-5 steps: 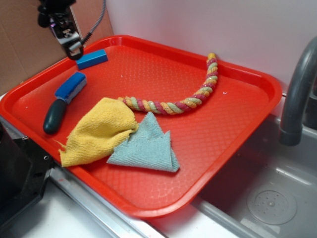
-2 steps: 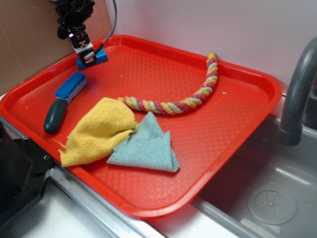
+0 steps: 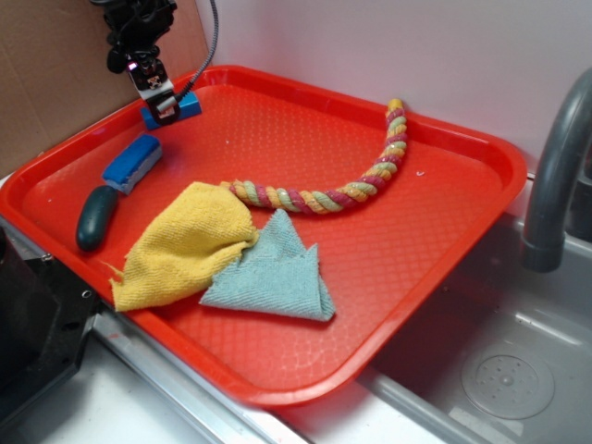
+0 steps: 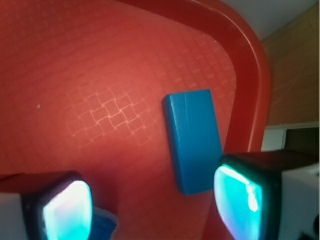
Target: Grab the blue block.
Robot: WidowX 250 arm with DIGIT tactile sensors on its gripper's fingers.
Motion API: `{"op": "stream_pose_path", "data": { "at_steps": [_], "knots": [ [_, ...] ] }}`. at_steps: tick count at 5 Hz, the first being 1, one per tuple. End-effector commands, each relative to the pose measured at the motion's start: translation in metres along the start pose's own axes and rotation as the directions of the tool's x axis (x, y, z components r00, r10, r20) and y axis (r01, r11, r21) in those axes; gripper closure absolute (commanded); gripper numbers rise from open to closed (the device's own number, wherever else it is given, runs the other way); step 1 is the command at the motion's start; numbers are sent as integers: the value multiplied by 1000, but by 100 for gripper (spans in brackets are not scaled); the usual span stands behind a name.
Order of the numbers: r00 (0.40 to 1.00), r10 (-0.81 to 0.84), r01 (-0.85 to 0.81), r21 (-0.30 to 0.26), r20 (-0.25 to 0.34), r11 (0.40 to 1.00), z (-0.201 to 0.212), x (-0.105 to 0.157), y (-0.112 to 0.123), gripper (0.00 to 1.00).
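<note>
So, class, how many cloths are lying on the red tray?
2. The yellow cloth lies near the tray's front-left edge; the teal cloth sits just to its right, touching it, below the rope. None appear hidden.

Hand (image 3: 165,104) is down low at the red tray's (image 3: 481,157) far left corner, pointing downward, fingers (image 4: 67,210) spread wide apart.
</note>
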State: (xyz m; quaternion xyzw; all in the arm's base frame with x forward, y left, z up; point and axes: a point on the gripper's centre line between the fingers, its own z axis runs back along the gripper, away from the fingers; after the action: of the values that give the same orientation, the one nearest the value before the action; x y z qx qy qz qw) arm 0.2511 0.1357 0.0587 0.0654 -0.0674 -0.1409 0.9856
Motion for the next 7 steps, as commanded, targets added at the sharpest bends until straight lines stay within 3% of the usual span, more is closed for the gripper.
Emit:
{"op": "stream_pose_path", "data": {
  "at_steps": [1, 2, 4, 5, 7],
  "knots": [
    [996, -89, 89, 47, 4, 995, -18, 32, 22, 0],
    [996, -88, 89, 36, -11, 995, -30, 38, 28, 0],
    [994, -111, 111, -11, -25, 994, -41, 42, 16, 0],
    [994, -104, 104, 14, -19, 994, -36, 42, 4, 0],
    [998, -65, 65, 2, -8, 998, -23, 41, -14, 0]
  ]
}}
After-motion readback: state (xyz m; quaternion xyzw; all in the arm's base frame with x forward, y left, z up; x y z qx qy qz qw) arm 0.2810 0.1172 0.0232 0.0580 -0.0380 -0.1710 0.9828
